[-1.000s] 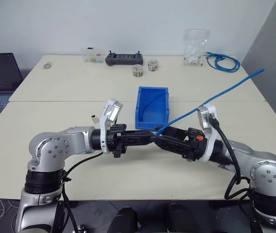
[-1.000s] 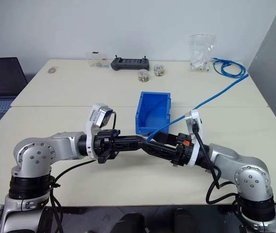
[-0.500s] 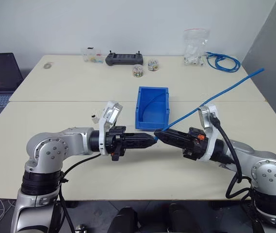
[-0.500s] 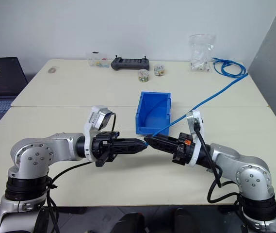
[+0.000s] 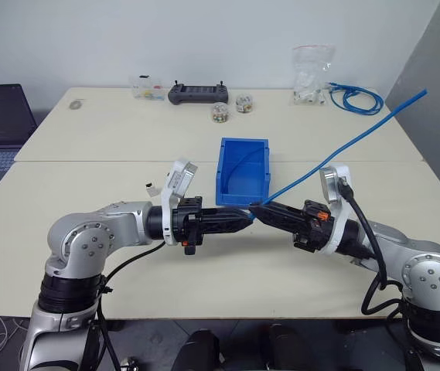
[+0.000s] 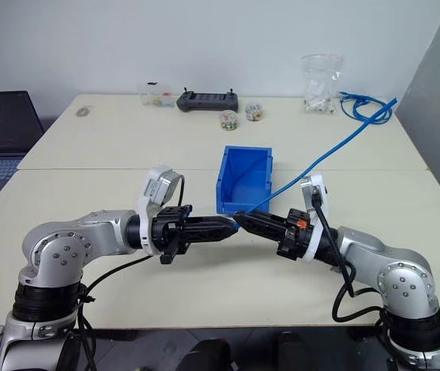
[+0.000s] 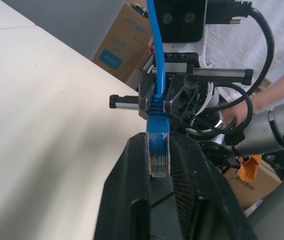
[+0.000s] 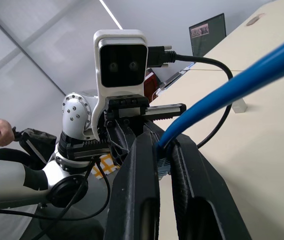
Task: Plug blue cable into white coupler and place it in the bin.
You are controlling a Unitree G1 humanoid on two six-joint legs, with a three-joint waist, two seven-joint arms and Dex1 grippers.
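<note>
Now shut narrow on the blue cable [image 5: 335, 151] with the right gripper [image 5: 257, 209], wide a second ago, just in front of the bin [image 5: 239, 193]. Meets the left gripper [image 5: 244, 219] at the plug there; it sits between that one's fingers. Leaves the white coupler [image 5: 151, 188] lying left of the bin, unplugged.

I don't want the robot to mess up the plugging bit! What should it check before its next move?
1. Right claw gripping the cable: ok, the cable sits between its fingers.
2. Left claw on the plug: ok, the plug sits between its fingers.
3. Coupler in a claw: not ok, the coupler lies on the table beside the left arm.
4. Plug pushed into the coupler: not ok, they are apart.
5. Bin nearby: ok, it stands just behind the two claws.
</note>
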